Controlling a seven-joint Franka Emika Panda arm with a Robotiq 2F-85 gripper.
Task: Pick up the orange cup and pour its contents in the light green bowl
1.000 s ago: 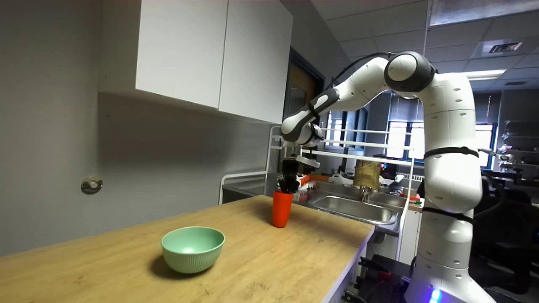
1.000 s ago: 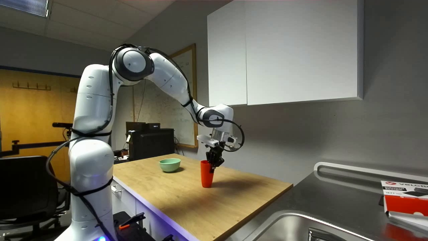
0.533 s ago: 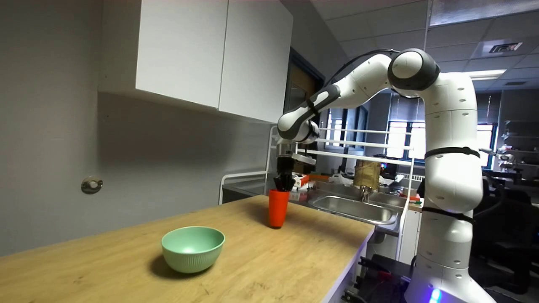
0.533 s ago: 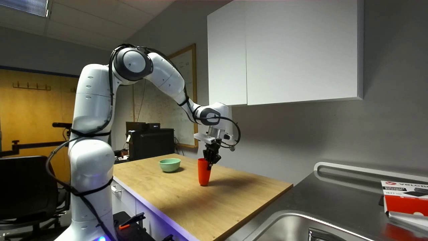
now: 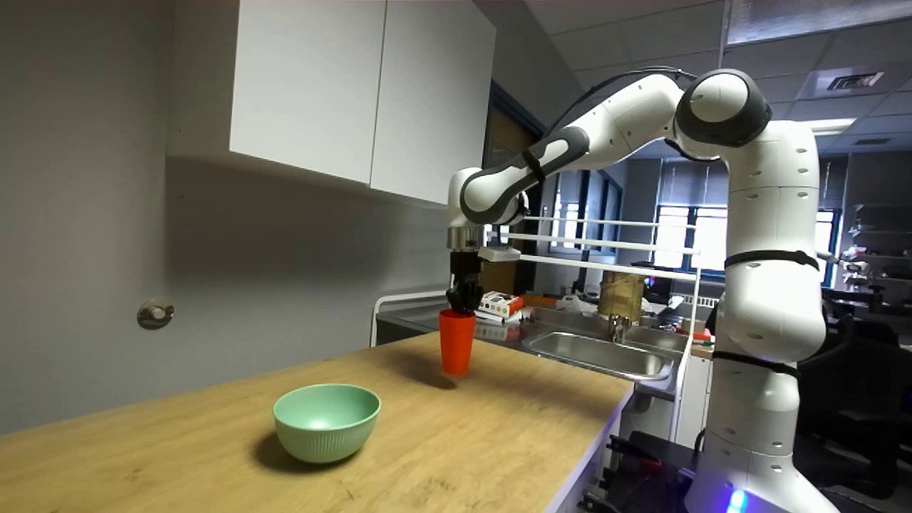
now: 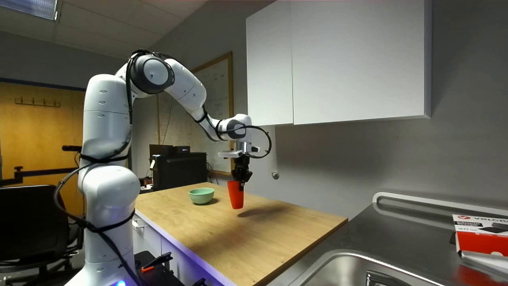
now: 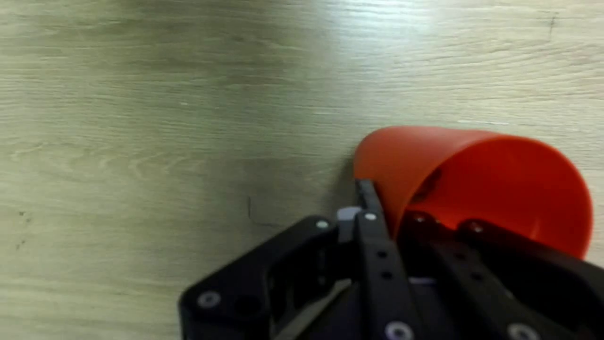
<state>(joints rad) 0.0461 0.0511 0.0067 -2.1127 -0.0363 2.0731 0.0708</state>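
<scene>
Higher now, the arm (image 5: 773, 221) points its tool (image 5: 464, 304) to six o'clock, clutching the orange cup (image 5: 457, 345); I only partly see inside.

Free room between orange cup (image 5: 457, 343) and light green bowl (image 5: 322, 440); a 2-door cabinet (image 5: 342, 96) hangs higher.

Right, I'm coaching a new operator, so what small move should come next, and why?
Probably carry the orange cup toward the light green bowl without pouring yet: the jaws pinch the cup's wall and it hangs clear of the tabletop, but in both exterior views the bowl stands apart.
</scene>
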